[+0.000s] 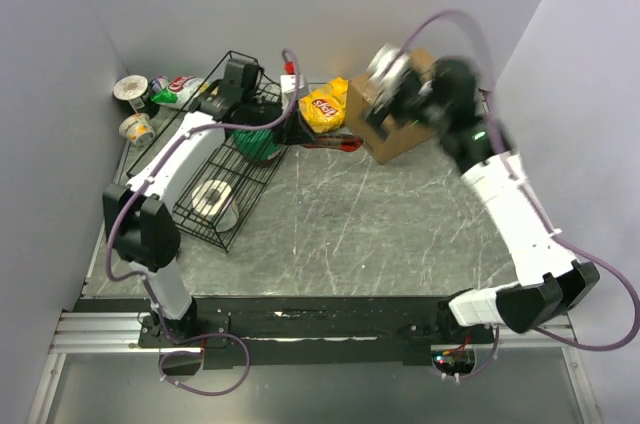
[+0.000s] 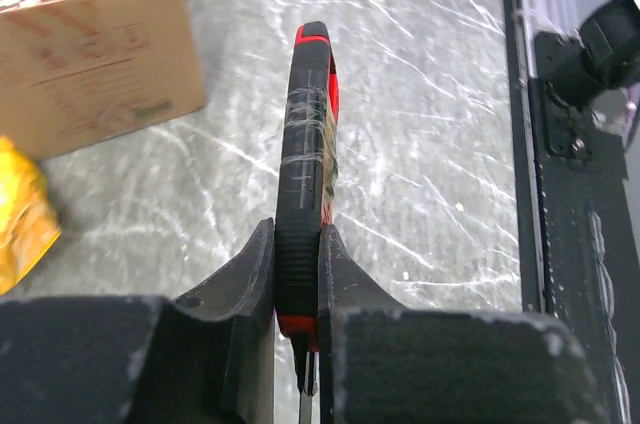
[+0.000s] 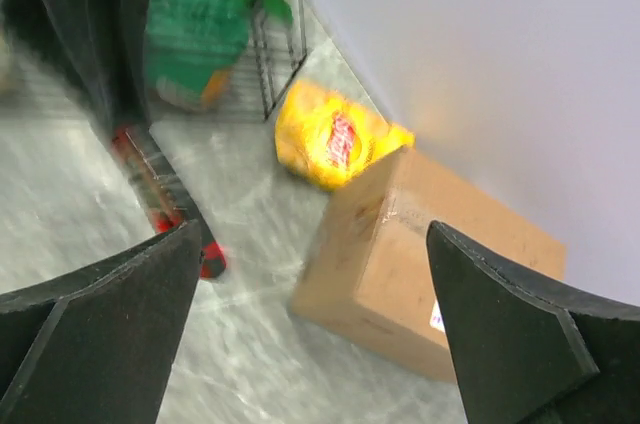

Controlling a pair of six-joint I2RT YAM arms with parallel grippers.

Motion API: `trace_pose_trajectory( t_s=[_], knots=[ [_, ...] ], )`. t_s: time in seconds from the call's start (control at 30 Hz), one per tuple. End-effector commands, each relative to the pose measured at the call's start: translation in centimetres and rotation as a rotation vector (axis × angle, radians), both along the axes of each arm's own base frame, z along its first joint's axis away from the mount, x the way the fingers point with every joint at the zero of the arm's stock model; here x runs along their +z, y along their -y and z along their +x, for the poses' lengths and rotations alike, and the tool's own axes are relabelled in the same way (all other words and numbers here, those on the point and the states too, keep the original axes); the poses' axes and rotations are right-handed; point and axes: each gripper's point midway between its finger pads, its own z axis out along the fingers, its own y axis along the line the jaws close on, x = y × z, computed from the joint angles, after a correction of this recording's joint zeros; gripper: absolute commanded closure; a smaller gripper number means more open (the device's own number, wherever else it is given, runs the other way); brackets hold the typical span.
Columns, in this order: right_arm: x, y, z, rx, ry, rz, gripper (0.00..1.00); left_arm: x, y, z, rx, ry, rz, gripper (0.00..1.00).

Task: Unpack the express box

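Cardboard at the table's (image 1: 330,224) far right, by the back wall: box (image 1: 392,136), seemingly unopened, beside yellow bag (image 1: 325,107). Above it, right gripper (image 3: 312,229) spread wide, empty, probably to steady it. Left gripper (image 2: 295,244) clamped on red-black cutter (image 2: 308,144), near the box, likely for the tape.

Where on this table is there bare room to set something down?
The widest bare patch of table lies between the wire basket, the express box and the base rail. The far edge is crowded: cups, yellow chip bag, the cutter in the left gripper, and the right gripper over the box.
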Motion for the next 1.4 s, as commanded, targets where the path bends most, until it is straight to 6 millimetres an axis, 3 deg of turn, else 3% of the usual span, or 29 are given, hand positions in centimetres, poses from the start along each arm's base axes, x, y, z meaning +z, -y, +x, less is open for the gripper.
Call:
trace_pose_trajectory(
  t_s=[0.0, 0.03, 0.13, 0.2, 0.27, 0.3, 0.33, 0.37, 0.53, 0.67, 1.03, 1.37],
  knots=[
    [2.6, -0.4, -6.4, 0.225, -0.484, 0.293, 0.01, 7.7, -0.7, -0.8, 0.012, 0.201, -0.185, 0.99],
    [2.8, -0.5, -6.3, 0.235, -0.534, 0.335, 0.02, 9.1, -0.8, -0.5, 0.033, 0.269, -0.230, 0.99],
    [3.3, -0.4, -5.6, 0.281, -0.563, 0.398, 0.07, 12.4, -1.0, -1.8, 0.041, 0.232, -0.363, 0.99],
    [3.4, -0.8, -5.7, 0.357, -0.577, 0.435, 0.12, 13.8, -0.9, -2.2, 0.033, 0.238, -0.416, 0.99],
    [3.1, -1.3, -6.3, 0.405, -0.659, 0.492, 0.12, 15.5, -0.8, -2.8, 0.018, 0.193, -0.472, 0.99],
    [4.0, -1.6, -5.8, 0.437, -0.617, 0.508, 0.12, 15.8, -0.6, -2.6, 0.008, 0.167, -0.485, 0.99],
    [4.3, -1.8, -6.2, 0.440, -0.689, 0.550, 0.12, 16.3, -0.5, -3.1, -0.002, 0.087, -0.506, 0.99],
    [4.3, -2.0, -6.0, 0.453, -0.702, 0.566, 0.11, 17.2, -0.4, -3.6, -0.035, 0.111, -0.537, 0.99],
    [7.7, -2.6, -5.9, 0.521, -0.679, 0.633, 0.12, 17.2, 0.3, -3.5, -0.064, 0.051, -0.541, 0.99],
    [8.9, -2.9, -5.6, 0.524, -0.623, 0.629, 0.13, 17.1, 0.9, -3.6, -0.083, 0.047, -0.548, 0.99],
    [8.7, -4.1, -5.9, 0.515, -0.616, 0.621, 0.18, 17.0, 1.5, -2.9, -0.070, 0.027, -0.573, 0.99],
    [9.6, -4.7, -5.4, 0.513, -0.582, 0.624, 0.28, 16.5, 2.1, -2.4, -0.075, 0.017, -0.578, 0.99]
  ],
)
